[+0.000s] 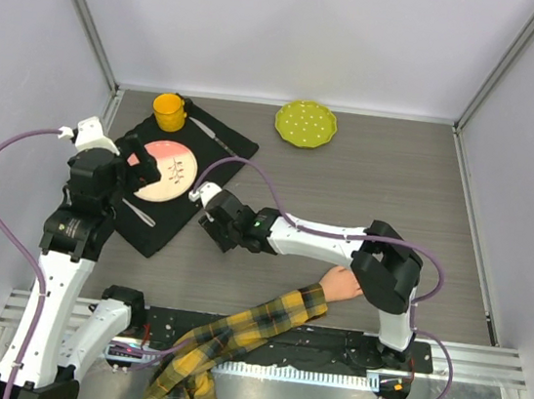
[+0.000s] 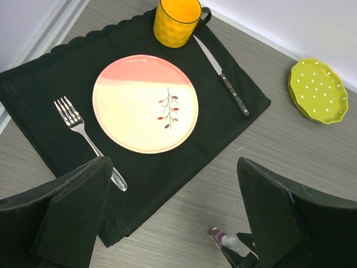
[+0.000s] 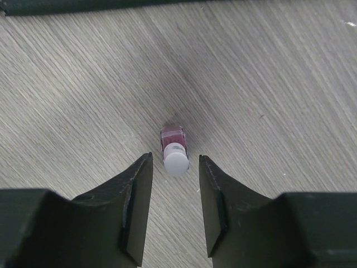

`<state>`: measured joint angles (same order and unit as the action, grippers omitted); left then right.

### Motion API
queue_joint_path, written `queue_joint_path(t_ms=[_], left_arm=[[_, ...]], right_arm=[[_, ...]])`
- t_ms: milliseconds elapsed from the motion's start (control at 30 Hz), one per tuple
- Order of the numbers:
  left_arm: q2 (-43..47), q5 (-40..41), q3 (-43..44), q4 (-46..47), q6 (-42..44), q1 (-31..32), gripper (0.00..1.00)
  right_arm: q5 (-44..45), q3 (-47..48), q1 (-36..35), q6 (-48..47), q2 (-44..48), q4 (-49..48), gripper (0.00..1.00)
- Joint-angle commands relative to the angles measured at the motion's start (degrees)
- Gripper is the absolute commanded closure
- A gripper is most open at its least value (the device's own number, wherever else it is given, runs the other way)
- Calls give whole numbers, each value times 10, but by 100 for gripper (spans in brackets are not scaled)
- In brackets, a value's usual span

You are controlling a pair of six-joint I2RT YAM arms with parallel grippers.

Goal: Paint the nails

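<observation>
Bracketing the pale cap of the polish bottle (image 3: 174,148) with the right fingers (image 3: 135,195), narrowly parted, gripping nothing. Risking toppling or skidding the little bottle if closing off-centre, one pad landing first. Reaching the right arm (image 1: 306,236) leftward, low across mid-counter, elbow covering the mannequin hand (image 1: 340,284) by the near edge, hiding the nails. Hovering the left fingers (image 2: 67,212) spread wide, empty, over the placemat (image 2: 234,106) toward the left edge.

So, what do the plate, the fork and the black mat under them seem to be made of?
The plate looks like glazed ceramic: smooth pink-and-cream surface with soft gloss. The fork seems polished metal, given its bright reflections. The black mat is probably cloth: matte, with a scalloped edge.
</observation>
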<state>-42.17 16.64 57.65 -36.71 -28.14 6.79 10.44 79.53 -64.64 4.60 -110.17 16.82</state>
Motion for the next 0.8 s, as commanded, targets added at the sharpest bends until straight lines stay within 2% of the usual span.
queue_joint_path(t_ms=[0, 500, 633, 767], left_arm=[[4, -13, -4, 16, 1, 2, 0], [-6, -35, -16, 24, 1, 2, 0], [-14, -39, -10, 21, 0, 2, 0], [-13, -40, -9, 21, 1, 2, 0]], right_arm=[[12, 27, -5, -9, -5, -5, 58], [20, 28, -7, -11, -7, -5, 57], [15, 34, -7, -10, -2, -6, 51], [14, 49, -7, 4, 35, 2, 39]])
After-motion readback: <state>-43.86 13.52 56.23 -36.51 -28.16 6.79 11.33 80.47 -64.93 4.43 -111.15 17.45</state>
